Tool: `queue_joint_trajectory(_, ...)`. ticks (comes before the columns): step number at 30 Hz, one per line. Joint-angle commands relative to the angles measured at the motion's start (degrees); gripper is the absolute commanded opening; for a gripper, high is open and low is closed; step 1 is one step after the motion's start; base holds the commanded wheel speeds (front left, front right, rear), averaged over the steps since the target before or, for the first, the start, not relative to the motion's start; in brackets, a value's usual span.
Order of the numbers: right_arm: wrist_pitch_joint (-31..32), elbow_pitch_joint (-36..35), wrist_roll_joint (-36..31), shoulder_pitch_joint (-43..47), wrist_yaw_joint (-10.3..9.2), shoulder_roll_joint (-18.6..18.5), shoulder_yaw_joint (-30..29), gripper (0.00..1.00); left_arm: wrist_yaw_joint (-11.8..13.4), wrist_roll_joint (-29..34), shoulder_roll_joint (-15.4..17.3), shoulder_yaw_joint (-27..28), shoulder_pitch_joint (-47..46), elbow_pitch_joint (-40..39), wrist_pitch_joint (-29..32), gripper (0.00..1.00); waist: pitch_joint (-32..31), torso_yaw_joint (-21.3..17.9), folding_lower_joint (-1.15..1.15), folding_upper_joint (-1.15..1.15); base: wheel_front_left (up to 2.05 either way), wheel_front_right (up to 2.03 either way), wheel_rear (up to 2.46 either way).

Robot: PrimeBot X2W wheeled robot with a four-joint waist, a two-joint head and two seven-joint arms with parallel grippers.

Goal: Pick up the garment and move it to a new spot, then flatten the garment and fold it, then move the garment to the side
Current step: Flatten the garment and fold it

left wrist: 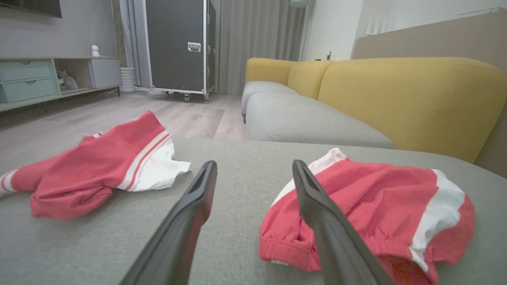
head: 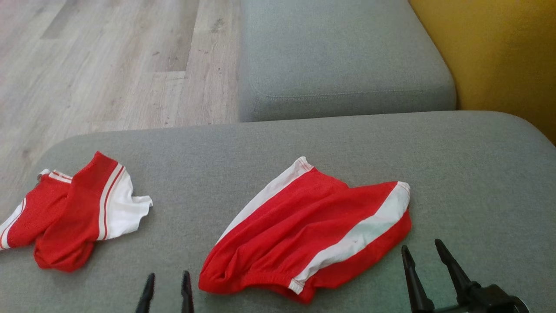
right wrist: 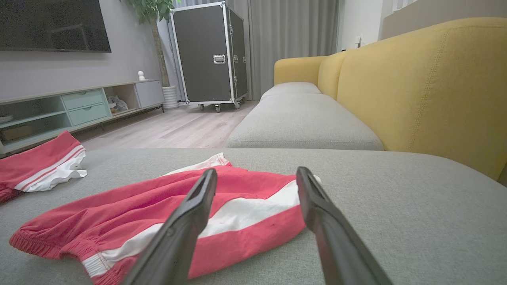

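Left end effector [head: 168,276] and right end effector [head: 421,244] hang wide open, empty, flanking the red shorts [head: 312,226], seemingly poised to lift them.

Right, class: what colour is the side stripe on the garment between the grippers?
White stripe on the red garment; head view shows it best.

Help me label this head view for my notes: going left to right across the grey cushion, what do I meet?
Crumpled red shirt → left gripper → red shorts → right gripper.
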Motion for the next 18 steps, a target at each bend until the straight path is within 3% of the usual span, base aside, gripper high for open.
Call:
queue_joint_trajectory(1,-0.6,-1.9,0.1,-3.2,-0.04,-0.3,1.4,1.00,0.1,-0.3,-0.6,1.2,-3.2,-1.2,-0.7,1.00,0.2,-0.1,0.00,0.00,0.00,0.00,0.00)
queue_joint_trajectory(4,-0.6,-2.3,0.0,-3.3,-0.04,-0.3,1.5,1.00,-1.2,-1.4,-0.7,-0.8,-3.6,1.2,-0.7,1.00,0.9,-0.2,0.00,0.00,0.00,0.00,0.00)
queue_joint_trajectory(12,-0.6,-2.4,-0.9,-4.9,-0.04,-0.3,1.7,1.00,-8.2,-4.4,-0.7,-9.5,-9.4,15.2,-0.4,1.00,4.5,-0.9,0.00,0.00,0.00,0.00,0.00)
queue_joint_trajectory(18,-0.6,-2.2,-1.9,-6.1,-0.04,-0.3,2.2,1.00,-10.3,-10.9,-0.7,-19.3,-16.0,23.8,4.3,1.00,6.3,-2.2,0.00,0.00,0.00,0.00,0.00)
